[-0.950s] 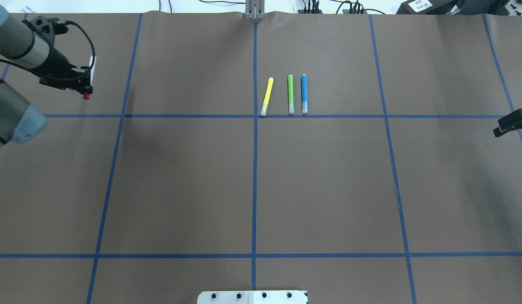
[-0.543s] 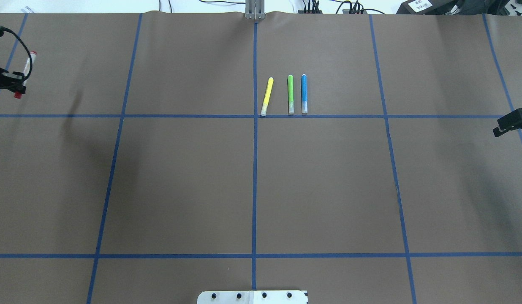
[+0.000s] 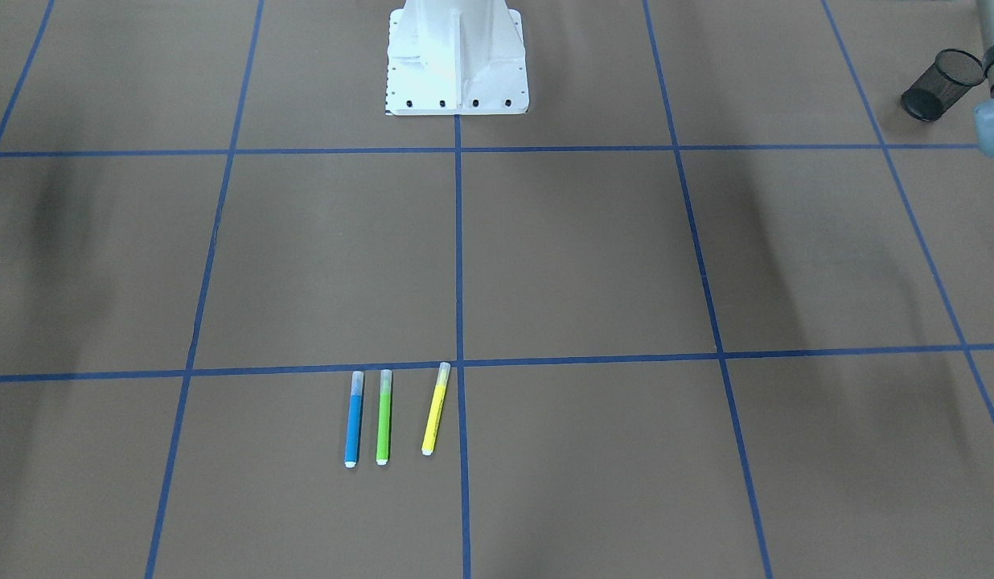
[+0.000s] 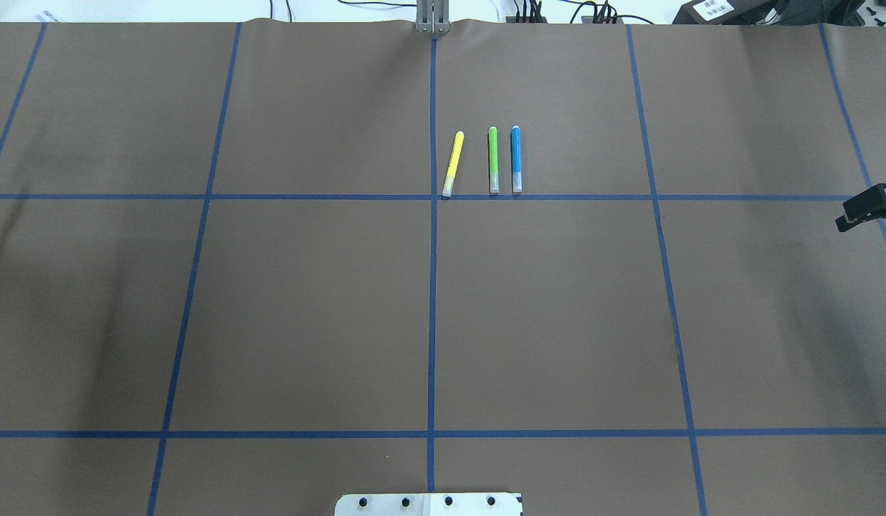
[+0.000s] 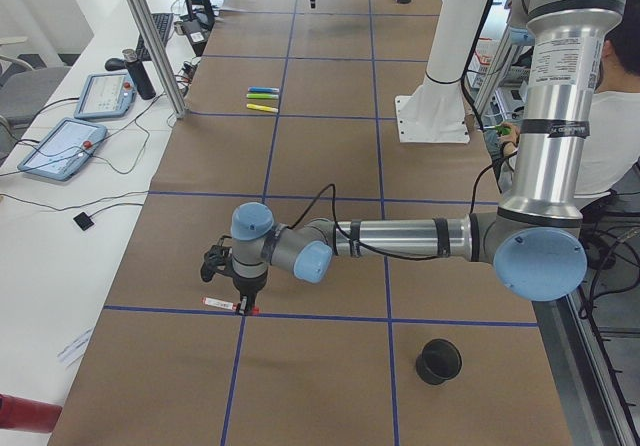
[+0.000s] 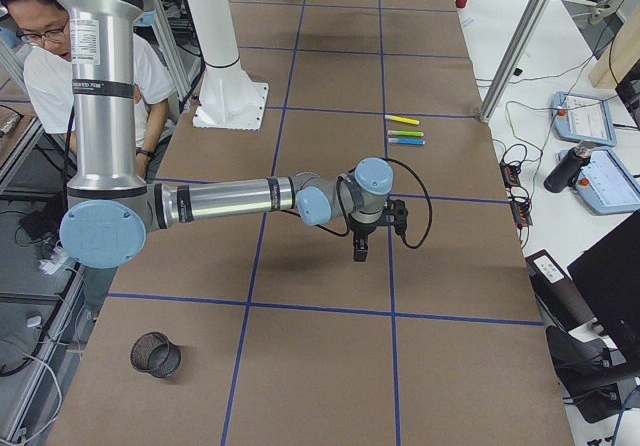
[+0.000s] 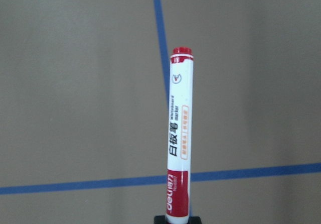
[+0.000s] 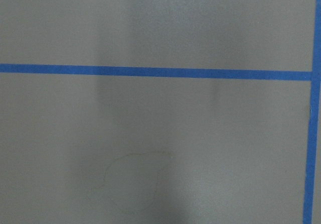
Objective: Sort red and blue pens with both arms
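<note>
Pinching red pen [image 7: 179, 133], left gripper [image 5: 242, 302], right gripper [image 6: 359, 254] state unclear, black cup [image 5: 437, 374] nearby

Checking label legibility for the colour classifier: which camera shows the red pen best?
Left wrist view: the red pen is large and sharp, and its barrel print is readable. Exterior left shows it only small, by a tape crossing. Exterior right is too distant to tell. Overhead, front-facing and right wrist views miss it.
</note>
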Robot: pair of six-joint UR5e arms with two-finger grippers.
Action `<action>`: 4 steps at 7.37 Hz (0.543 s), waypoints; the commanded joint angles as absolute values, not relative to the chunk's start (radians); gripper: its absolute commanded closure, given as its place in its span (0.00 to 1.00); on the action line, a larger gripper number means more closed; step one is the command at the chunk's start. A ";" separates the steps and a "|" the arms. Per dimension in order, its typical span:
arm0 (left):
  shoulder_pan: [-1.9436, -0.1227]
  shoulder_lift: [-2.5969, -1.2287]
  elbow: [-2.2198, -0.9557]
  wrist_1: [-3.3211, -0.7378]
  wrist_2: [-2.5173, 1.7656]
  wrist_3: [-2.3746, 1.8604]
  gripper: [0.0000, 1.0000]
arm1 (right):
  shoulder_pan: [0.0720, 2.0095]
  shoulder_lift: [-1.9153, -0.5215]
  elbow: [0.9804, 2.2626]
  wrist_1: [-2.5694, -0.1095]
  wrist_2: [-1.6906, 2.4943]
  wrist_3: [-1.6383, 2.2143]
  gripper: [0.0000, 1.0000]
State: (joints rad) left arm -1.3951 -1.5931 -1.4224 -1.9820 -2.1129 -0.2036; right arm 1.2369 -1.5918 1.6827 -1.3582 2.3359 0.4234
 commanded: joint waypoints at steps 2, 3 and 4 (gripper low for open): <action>-1.460 -1.474 -1.436 -1.867 -2.227 -0.155 1.00 | 1.236 -1.591 1.660 -1.358 2.335 0.422 0.00; -1.491 -1.448 -1.477 -1.762 -2.279 -0.153 1.00 | 1.235 -1.588 1.645 -1.356 2.333 0.420 0.00; -1.518 -1.392 -1.517 -1.709 -2.283 -0.153 1.00 | 1.235 -1.580 1.644 -1.356 2.333 0.420 0.00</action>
